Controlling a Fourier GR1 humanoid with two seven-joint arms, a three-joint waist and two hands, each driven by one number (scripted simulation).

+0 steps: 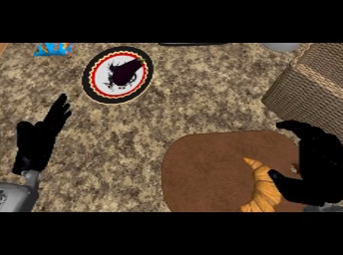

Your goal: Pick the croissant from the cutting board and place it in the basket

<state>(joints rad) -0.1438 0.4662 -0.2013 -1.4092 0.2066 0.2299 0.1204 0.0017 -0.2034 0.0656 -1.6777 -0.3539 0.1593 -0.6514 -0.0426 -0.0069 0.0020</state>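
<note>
The croissant (pixel 263 188) lies on the cutting board (pixel 208 167), at the board's lower right part, close to the lower edge of the view. It is orange-brown with ribbed stripes, and almost all of it shows, because the right hand (pixel 323 167) covers only a small bit at its right edge. This hand comes in from the lower right corner and its black fingers are curled. The thumb touches the croissant's right edge and the other fingers arch above it, toward the board's upper right corner. I cannot tell whether the fingers really close around the croissant or only bend over it, and the croissant seems to rest on the board, not lifted.

The cutting board is brown with rounded corners and lies flat on the speckled stone counter (pixel 196 107). Just beyond its upper right corner stands the basket (pixel 314 84), woven and tan, at the right edge of the view; its inside does not show from here.

Further away, in the upper left part of the counter, there is a round plate (pixel 117 74) with a black, red and white rim and a dark figure in its middle. The left hand (pixel 40 137) rests at the left side, well apart from the board, with its fingers straight and pointing up toward the plate. A small blue thing (pixel 53 49) shows at the top edge, left of the plate.
</note>
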